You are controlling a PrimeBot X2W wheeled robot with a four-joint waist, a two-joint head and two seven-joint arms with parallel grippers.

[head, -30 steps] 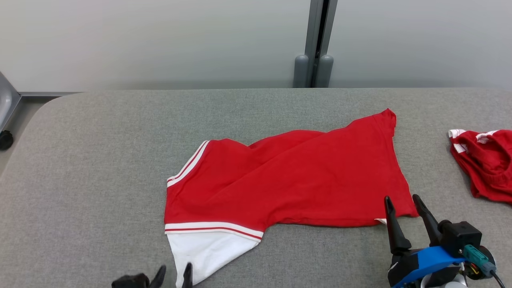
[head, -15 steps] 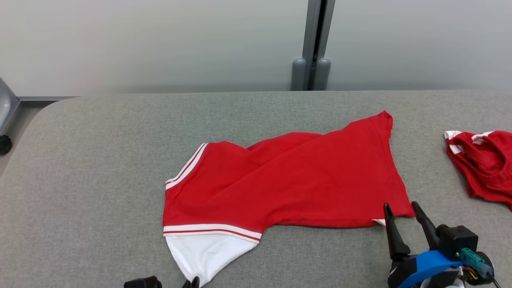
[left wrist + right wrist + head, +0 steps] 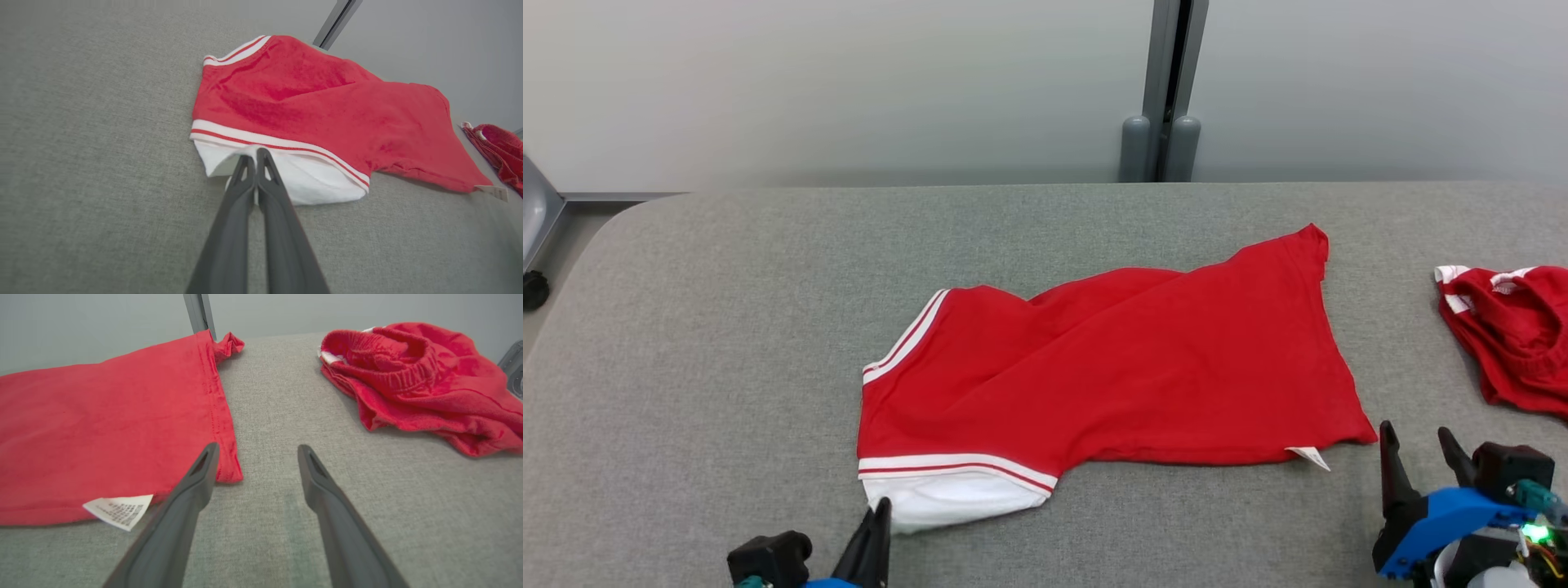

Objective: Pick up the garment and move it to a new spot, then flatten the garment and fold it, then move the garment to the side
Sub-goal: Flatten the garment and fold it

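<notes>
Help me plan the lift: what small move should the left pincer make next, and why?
Probably hold the white sleeve while the right pincer grips the hem corner, then lift the garment with both: the left is shut on that sleeve, which juts past the striped band, while the right pincer stands open beside the hem.

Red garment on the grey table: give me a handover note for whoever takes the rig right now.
left gripper: shut on the white end of the garment.
right gripper: open, empty, beside the garment's hem corner near the label.
The garment is spread on the table, creased.
A second red garment is crumpled at the right.
Done: laid out. Left: flatten, fold, move aside.
</notes>
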